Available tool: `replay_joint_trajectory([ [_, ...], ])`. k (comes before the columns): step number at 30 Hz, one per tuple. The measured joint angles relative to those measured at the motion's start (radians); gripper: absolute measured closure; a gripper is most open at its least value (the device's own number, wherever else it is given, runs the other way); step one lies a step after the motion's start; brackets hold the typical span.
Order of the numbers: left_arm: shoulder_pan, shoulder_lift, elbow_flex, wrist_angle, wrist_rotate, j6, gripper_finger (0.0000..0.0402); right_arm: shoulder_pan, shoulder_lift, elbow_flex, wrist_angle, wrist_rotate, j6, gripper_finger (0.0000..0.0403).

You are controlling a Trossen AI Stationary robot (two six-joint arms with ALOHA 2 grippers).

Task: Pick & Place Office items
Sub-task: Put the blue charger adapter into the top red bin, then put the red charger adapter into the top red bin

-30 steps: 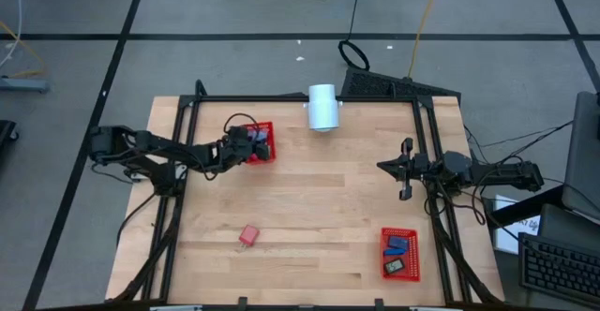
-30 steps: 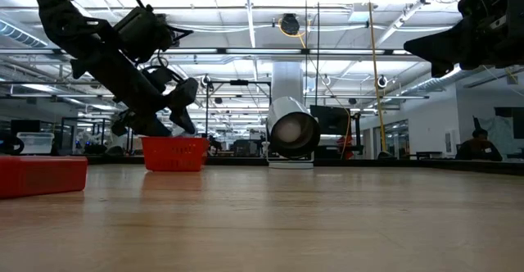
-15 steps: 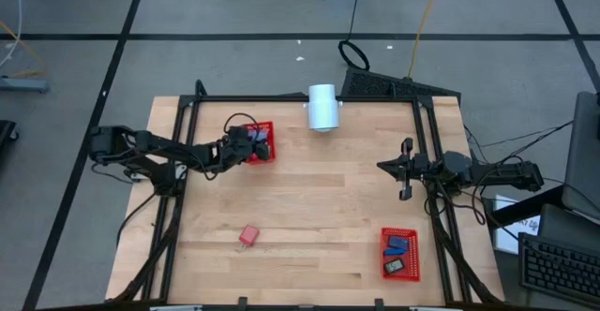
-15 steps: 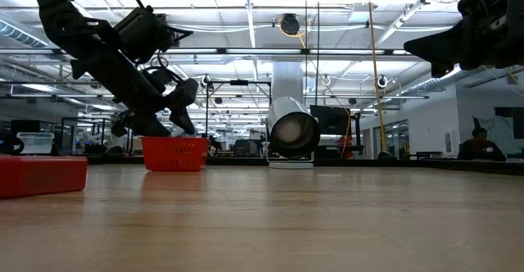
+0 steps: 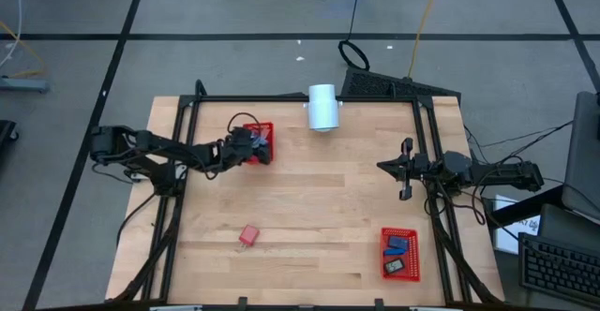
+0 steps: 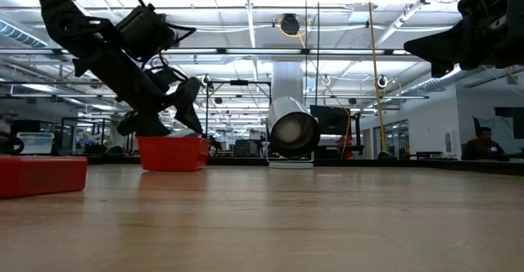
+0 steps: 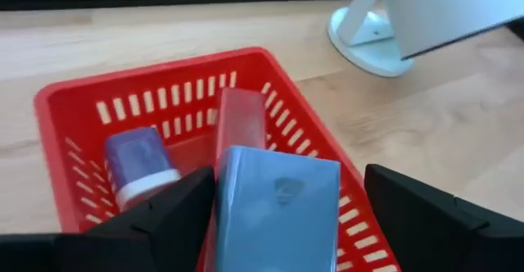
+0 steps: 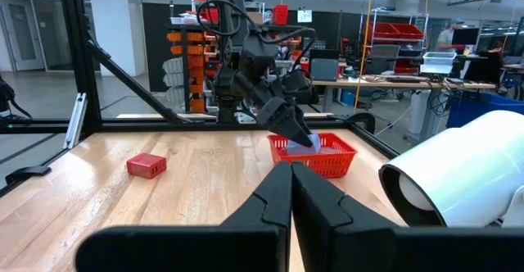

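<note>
Over at the far left corner of the table, the left gripper hangs right above the red basket, fingers spread wide. The wrist camera shows a light blue block sitting between them, standing up inside the basket, with its long axis running along the fingers. I honestly can't tell if the pads are touching it at all, but with this much gap on both sides it looks let go, or about to be. Deeper in the same basket there's a red piece lying lengthwise and a dark blue piece with a white end beside it, so that basket is already getting full. The block sits within the rim.

Moving across, a red item lies loose on the wood near the front edge, well apart from both baskets. It's clearly on the left arm's side, with bare wood all round it, so that's the obvious next pick for that arm: pull up and back, then swing toward the front.

A white cylinder lies at the far edge, near the basket but out of that path.

On the right, the right gripper is parked with fingers pressed together, holding nothing, and a second red basket near the front right holds a blue piece and a black one.
</note>
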Motion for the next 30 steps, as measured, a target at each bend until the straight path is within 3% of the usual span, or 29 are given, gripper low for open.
replay_joint_trajectory([
  [14, 0.0, 0.0, 0.043, 0.006, 0.113, 0.025, 0.008, 0.0, 0.0, 0.0, 0.0, 0.0, 0.0, 0.0403],
  [30, -0.005, -0.074, 0.044, -0.003, 0.082, 0.078, 0.008, 0.0, 0.0, 0.0, 0.0, 0.0, 0.0, 0.0403],
])
